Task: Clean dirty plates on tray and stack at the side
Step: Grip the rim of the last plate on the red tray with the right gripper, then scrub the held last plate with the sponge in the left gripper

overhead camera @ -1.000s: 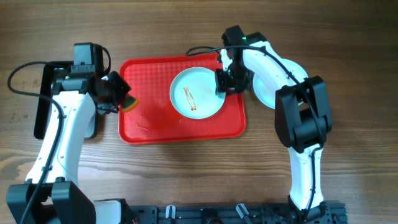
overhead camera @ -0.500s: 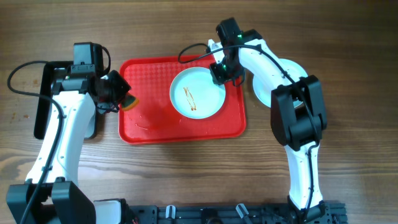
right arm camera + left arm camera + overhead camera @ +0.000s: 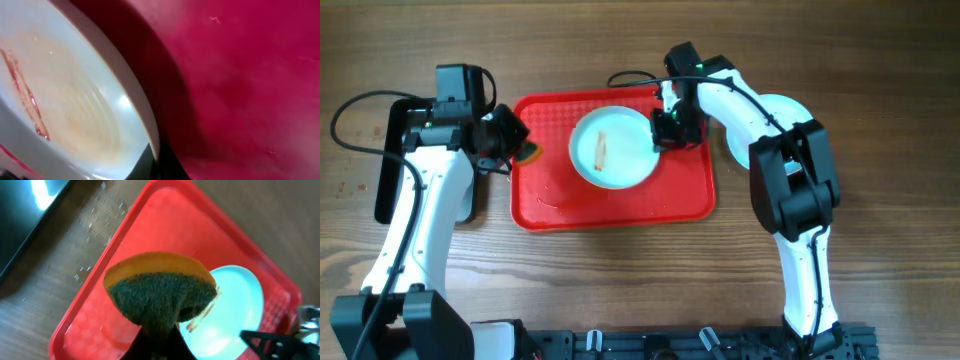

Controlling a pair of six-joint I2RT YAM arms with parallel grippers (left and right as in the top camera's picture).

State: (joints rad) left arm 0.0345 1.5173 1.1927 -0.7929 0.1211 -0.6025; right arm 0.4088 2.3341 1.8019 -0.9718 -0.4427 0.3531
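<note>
A white plate [image 3: 612, 150] with an orange-brown sauce streak lies on the red tray [image 3: 552, 195]. My right gripper [image 3: 665, 130] is shut on this plate's right rim. In the right wrist view the rim [image 3: 145, 117] runs down between the jaws of the gripper [image 3: 155, 167]. My left gripper [image 3: 508, 145] is shut on an orange and green sponge [image 3: 528, 154] over the tray's left edge. In the left wrist view the sponge [image 3: 160, 287] hangs above the tray [image 3: 100, 315], with the plate [image 3: 235, 310] beyond it. Another white plate [image 3: 783, 108] lies on the table right of the tray, partly hidden by the right arm.
A black pan [image 3: 390, 165] lies on the table at the far left, under my left arm. A wet smear [image 3: 548, 204] shows on the tray's left part. Bare wooden table surrounds the tray.
My right gripper has moved left, closed on the plate's right rim and dragged the plate leftward across the tray, turning it. My left gripper with the sponge shifted slightly.
</note>
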